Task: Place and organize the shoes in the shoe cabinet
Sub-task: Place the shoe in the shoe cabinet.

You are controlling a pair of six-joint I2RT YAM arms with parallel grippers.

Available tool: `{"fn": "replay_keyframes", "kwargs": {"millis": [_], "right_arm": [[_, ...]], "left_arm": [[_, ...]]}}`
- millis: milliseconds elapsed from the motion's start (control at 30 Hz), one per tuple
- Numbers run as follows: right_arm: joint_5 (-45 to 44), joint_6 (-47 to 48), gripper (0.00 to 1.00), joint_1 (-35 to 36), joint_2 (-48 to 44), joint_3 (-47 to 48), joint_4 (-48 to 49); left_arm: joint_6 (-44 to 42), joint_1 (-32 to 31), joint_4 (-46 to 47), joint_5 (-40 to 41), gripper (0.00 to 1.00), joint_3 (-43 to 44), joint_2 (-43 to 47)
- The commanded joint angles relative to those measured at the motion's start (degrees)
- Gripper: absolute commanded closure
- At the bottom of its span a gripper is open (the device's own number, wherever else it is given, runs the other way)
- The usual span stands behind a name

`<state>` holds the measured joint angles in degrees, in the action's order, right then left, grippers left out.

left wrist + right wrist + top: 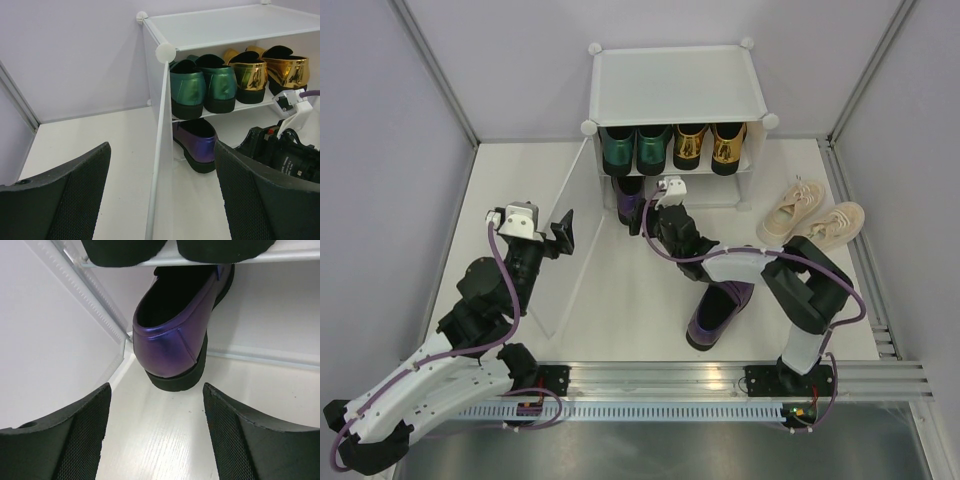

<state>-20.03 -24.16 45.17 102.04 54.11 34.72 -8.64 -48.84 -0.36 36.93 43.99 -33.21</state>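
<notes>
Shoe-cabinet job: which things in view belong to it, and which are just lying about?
Belongs:
shoe cabinet
green loafers and gold loafers, upper shelf
shelved purple shoe, lower tier
loose purple shoe, on the table
beige sneakers, beside the cabinet

Not part:
mounting rail

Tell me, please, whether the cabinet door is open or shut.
Open: the door panel stands swung outward, edge-on in the left wrist view, leaving the cabinet front uncovered.

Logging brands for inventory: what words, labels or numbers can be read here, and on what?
None readable.
No lettering shows on the green loafers, gold loafers, purple shoe, beige sneakers or shoe cabinet.
Any marking on the right arm is too small to tell.
</notes>
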Motion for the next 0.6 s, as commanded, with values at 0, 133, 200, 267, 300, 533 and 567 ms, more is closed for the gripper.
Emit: {"fn": "replay_keyframes", "kwargs": {"millis": [0,133,200,267,300,533,567], "right_arm": [[2.19,1.31,0.21,0.27,2.80,0.91,2.90],[1.14,3.14,0.19,0.27,7.71,4.76,2.55],[1.05,3.42,0.19,0.27,8.78,5.39,2.28],[0.70,4.21,0.19,0.19,9.67,6.88,2.11],[0.52,4.47,0.19,0.27,10.63,7.93,1.93],[0.08,5.97,0.17,0.10,14.76,12.95,-0.26],[-0.01,6.06,0.18,0.01,15.12,13.48,-0.53]], "left_arm": [[-0.06,0.06,-1.40,-0.54,0.14,1.36,-0.01],[0.12,0.06,-1.75,-0.89,0.14,1.54,-0.10],[0.21,0.15,-1.75,-1.07,0.14,1.54,-0.19],[0.21,0.06,-1.84,-1.16,0.14,1.63,-0.19],[0.21,0.06,-2.01,-1.07,0.14,1.54,-0.19],[0.03,0.06,-2.01,-0.98,0.14,1.63,-0.27],[0.03,0.06,-2.01,-0.98,0.14,1.63,-0.27]]}}
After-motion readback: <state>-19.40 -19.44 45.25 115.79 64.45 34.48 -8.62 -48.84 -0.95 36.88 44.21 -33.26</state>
